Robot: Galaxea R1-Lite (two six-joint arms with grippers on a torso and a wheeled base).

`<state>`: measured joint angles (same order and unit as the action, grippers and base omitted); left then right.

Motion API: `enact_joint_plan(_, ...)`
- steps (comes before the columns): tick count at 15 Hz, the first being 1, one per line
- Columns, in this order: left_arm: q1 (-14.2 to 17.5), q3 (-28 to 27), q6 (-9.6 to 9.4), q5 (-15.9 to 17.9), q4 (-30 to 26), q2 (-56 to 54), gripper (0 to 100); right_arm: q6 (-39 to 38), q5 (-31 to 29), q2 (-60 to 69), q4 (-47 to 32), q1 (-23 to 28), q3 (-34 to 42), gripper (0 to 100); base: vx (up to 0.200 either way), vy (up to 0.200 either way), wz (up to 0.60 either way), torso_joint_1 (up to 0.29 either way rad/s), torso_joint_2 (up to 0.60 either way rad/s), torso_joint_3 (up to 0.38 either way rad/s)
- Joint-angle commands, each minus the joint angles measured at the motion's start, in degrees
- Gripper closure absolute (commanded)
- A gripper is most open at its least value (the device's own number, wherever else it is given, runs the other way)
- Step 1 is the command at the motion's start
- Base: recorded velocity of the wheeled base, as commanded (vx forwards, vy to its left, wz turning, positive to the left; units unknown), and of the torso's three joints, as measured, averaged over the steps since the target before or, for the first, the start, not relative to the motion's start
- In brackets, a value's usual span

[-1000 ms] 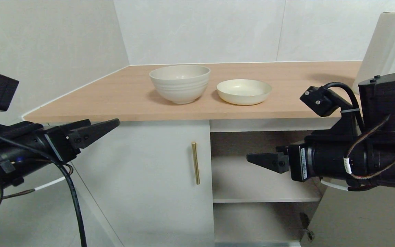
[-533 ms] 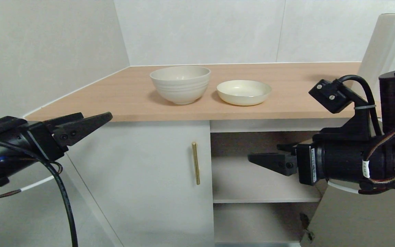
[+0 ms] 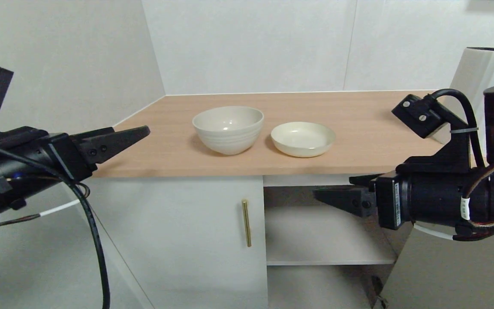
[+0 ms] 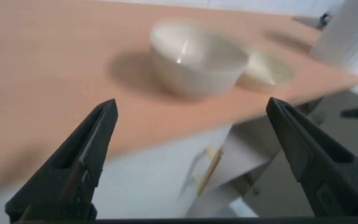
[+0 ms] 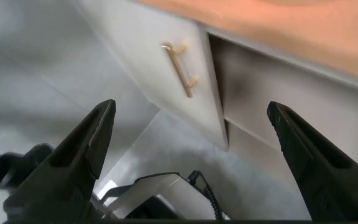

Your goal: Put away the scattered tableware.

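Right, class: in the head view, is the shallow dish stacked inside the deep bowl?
No, the shallow dish sits on the countertop beside the deep bowl, not inside it.

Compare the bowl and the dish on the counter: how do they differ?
The bowl is deep, the dish shallow. The bowl has ribbed sides, the dish smooth ones. The bowl stands left of the dish. Both are pale, upright and empty.

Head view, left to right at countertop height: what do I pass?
Left claw → deep bowl → shallow dish → white ribbed cylinder at the counter's right end.
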<state>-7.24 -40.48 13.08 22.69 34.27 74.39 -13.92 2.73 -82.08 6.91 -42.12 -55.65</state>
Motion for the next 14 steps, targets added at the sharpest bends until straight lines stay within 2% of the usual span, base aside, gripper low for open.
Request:
enact_joint_plan(1,0.03,-1.35,0.10,0.08,-0.61,4.98,0,0.03,-0.01,-1.15,0.12,1.34,0.10,0,0.000,0.000,0.00,0.168,-0.49,-0.281)
enact_joint_plan(3,-0.05,-1.88,0.10,-0.36,-1.22,7.53,0,0.03,0.08,-1.59,1.61,2.22,0.10,0,0.000,0.000,0.00,0.181,-0.46,-0.283)
enact_joint_plan(8,-0.41,-5.75,0.72,-0.71,-10.10,8.14,0,0.03,-0.01,-4.14,2.05,3.10,0.02,0,0.000,0.000,0.00,0.185,-0.47,-0.282)
enact_joint_plan(9,-0.93,-7.24,2.74,-0.80,-13.09,8.41,0,0.03,0.08,-5.02,3.02,3.89,0.02,0,0.000,0.000,0.00,0.198,-0.48,-0.271)
enact_joint_plan(10,-1.37,-7.68,3.88,-0.80,-13.70,8.49,0,0.03,-0.01,-5.37,3.46,4.24,0.10,0,0.000,0.000,0.00,0.203,-0.49,-0.276)
enact_joint_plan(11,-2.87,-9.52,9.51,-0.80,-16.16,8.67,0,0.03,-0.09,-6.78,5.04,5.47,0.10,0,0.000,0.000,0.00,0.217,-0.48,-0.281)
enact_joint_plan(12,-3.66,-11.19,13.11,-0.80,-18.18,9.20,0,0.03,-0.18,-7.83,6.18,6.26,0.10,0,0.000,0.000,0.00,0.212,-0.51,-0.276)
enact_joint_plan(13,-3.75,-12.95,15.57,-0.80,-21.17,10.25,0,0.03,-0.36,-8.80,7.33,6.70,0.10,0,0.000,0.000,0.00,0.173,-0.38,-0.217)
enact_joint_plan(14,-3.75,-14.71,16.98,-0.80,-24.42,11.39,0,0.03,-0.36,-9.33,8.21,6.79,0.19,0,0.000,0.000,0.00,0.095,-0.21,-0.129)
